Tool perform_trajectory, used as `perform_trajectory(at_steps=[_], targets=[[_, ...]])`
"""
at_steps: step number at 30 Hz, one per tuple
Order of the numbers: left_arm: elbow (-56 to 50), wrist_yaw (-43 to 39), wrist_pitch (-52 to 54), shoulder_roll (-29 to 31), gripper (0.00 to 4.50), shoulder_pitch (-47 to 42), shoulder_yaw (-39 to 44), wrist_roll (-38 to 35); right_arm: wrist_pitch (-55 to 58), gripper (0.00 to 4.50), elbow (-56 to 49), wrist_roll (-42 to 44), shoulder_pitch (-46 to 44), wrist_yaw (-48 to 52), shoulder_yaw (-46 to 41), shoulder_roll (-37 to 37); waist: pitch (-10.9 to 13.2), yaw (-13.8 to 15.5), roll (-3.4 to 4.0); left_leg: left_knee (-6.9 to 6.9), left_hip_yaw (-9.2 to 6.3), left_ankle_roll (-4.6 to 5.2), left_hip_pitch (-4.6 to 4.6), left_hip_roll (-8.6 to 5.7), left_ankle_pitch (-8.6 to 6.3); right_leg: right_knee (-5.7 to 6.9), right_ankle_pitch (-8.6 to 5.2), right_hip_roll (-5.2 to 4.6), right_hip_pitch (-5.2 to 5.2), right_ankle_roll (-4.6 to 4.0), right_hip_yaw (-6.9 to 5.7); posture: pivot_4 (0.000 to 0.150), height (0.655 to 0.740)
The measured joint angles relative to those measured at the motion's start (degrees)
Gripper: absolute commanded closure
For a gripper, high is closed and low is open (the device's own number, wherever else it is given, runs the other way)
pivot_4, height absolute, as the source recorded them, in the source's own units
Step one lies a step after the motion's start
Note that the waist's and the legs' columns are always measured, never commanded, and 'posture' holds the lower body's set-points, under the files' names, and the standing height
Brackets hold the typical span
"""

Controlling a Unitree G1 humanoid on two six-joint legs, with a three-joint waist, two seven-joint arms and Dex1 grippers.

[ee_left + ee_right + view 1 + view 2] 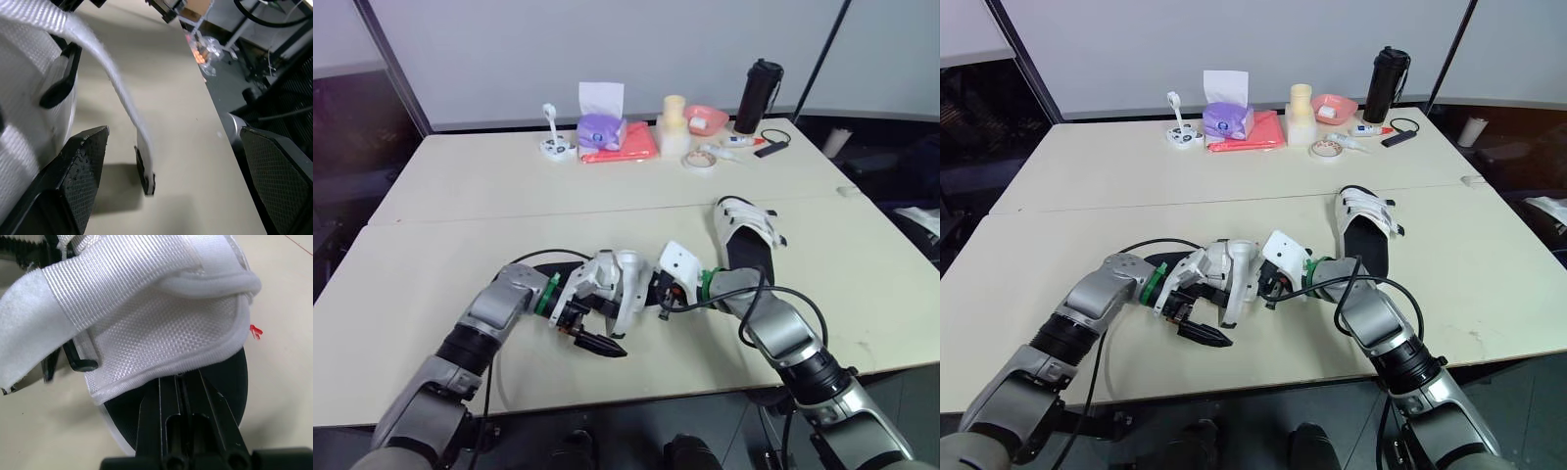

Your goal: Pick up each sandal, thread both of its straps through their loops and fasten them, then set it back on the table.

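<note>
A sandal (619,281) with a black sole and white straps is held just above the table's front middle, sole down. My right gripper (658,294) is shut on the sandal (161,328) at the edge of its sole, under the white upper. My left gripper (592,330) is open on the sandal's left side, its fingers (73,171) spread wide. A loose white strap (117,83) hangs between them, its dark end near the tabletop. The second sandal (744,230) lies flat on the table to the right, farther back.
Along the table's far edge stand a black bottle (759,95), a purple tissue box (601,127), a red folded cloth (625,145), a cream cylinder (674,122), a pink bowl (705,117) and a tape roll (700,160). The table's front edge (636,401) is close behind my grippers.
</note>
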Motion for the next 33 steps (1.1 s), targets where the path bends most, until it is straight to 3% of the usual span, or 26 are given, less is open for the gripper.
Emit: perform_trajectory(at_steps=[3,17,18,20,26,33], targets=[[0.12,1.26,1.19,-1.14,0.91,-0.03,0.15,-0.04,0.22,4.50,-0.01,0.00,0.00,-0.04,-0.01,0.04,0.00,0.09,0.00,0.03,-0.01,0.00,0.00,0.00,0.00,0.01,0.00,0.00,0.00,-0.01,0.00,0.150,0.7400],[-3.59,5.68,12.75,-1.19,0.91,-0.21,3.24,-5.23,0.51,4.50,-0.11,-0.01,0.00,-0.36,0.02,0.41,0.00,-0.28,0.00,0.00,-0.01,0.00,-0.01,0.00,0.00,0.01,0.00,0.00,-0.02,-0.01,0.00,0.150,0.7400],[-3.82,5.92,12.83,-1.18,1.34,-0.20,3.25,-5.29,0.49,4.50,-0.11,-0.03,0.00,-0.36,0.03,0.41,0.00,-0.28,0.00,0.00,-0.01,0.00,-0.01,0.00,0.00,0.01,0.00,0.00,-0.02,-0.01,0.00,0.150,0.7400],[-4.04,6.19,12.91,-1.18,1.68,-0.21,3.33,-5.47,0.44,4.50,-0.10,-0.04,0.00,-0.37,0.07,0.42,0.00,-0.29,0.00,0.00,-0.02,0.00,-0.01,0.00,0.00,0.01,0.00,0.00,-0.02,-0.01,0.00,0.150,0.7400],[-4.80,6.38,12.94,-0.85,4.47,0.39,3.36,-6.14,0.35,4.50,-0.09,-0.05,0.00,-0.36,0.09,0.43,0.00,-0.34,0.00,0.00,-0.02,0.00,-0.01,0.00,0.00,0.00,0.00,0.00,-0.02,-0.01,0.00,0.150,0.7400],[-6.57,7.21,15.34,1.15,4.47,0.55,4.76,-7.82,0.32,4.50,-0.08,-0.04,0.00,-0.32,0.10,0.42,0.00,-0.36,0.00,-0.01,-0.02,0.00,-0.01,0.01,0.00,0.00,0.00,0.00,-0.03,-0.01,0.00,0.150,0.7400]])
